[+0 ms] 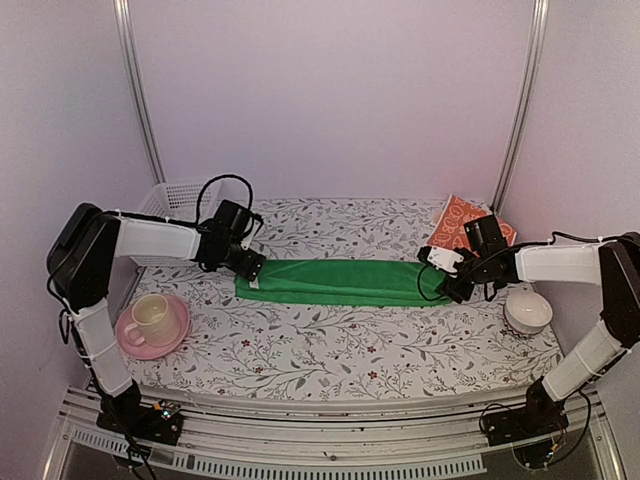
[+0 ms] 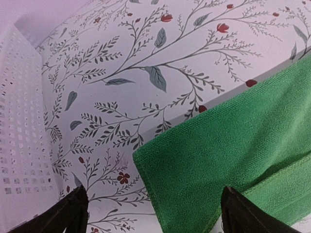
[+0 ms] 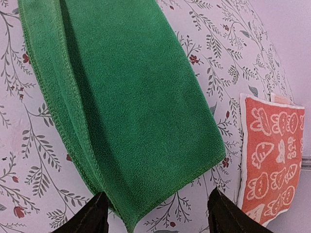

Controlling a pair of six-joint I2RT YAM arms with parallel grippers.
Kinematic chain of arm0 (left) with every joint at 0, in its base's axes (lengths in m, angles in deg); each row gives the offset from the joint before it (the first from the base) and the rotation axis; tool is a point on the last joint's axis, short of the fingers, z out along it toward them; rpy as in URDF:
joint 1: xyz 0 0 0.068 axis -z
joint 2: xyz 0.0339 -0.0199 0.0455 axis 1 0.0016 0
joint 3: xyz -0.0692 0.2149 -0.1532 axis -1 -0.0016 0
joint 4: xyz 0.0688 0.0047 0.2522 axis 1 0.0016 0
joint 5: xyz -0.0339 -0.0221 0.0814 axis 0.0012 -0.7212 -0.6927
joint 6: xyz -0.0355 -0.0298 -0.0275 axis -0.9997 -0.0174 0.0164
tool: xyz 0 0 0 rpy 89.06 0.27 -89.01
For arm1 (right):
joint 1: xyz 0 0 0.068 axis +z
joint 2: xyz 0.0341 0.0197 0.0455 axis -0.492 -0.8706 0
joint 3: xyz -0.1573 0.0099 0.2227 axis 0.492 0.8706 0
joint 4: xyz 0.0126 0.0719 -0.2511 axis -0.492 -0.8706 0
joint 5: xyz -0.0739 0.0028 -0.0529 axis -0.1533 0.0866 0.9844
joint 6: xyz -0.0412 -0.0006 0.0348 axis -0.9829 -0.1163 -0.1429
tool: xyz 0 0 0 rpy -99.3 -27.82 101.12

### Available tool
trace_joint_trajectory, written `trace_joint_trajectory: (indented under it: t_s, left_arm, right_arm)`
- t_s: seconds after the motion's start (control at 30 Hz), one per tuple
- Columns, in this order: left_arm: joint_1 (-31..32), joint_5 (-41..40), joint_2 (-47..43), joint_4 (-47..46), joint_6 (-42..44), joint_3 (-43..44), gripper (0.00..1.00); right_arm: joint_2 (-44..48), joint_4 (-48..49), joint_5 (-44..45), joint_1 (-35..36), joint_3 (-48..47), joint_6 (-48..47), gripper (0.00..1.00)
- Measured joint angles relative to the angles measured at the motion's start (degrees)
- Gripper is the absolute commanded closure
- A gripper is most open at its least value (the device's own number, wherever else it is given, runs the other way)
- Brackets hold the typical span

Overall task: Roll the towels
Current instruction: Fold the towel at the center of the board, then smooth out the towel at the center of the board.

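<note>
Left hand [image 1: 254, 269] and right hand [image 1: 446, 279], both released, flank the folded bright green cloth strip [image 1: 340, 282]; pinch its 3 o'clock edge squarely, roll tightly toward 9 o'clock.

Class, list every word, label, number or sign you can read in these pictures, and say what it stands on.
None can be read.
The orange towel bears white cartoon prints; a few marks among them look like letters but are too blurred to read.
The green towel is plain.
</note>
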Motion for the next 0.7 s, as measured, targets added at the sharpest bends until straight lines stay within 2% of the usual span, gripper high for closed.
trace_joint_trajectory:
  t_s: [0.27, 0.7]
  left_arm:
    - [0.04, 0.85, -2.99, 1.01, -1.03, -4.94, 0.11]
    - [0.17, 1.09, -4.50, 1.33, -2.12, -8.72, 0.22]
  right_arm:
    - [-0.83, -1.20, 0.70, 0.96, 1.57, -0.72, 0.31]
    - [-0.85, -6.36, -2.25, 1.09, 3.72, -3.93, 0.40]
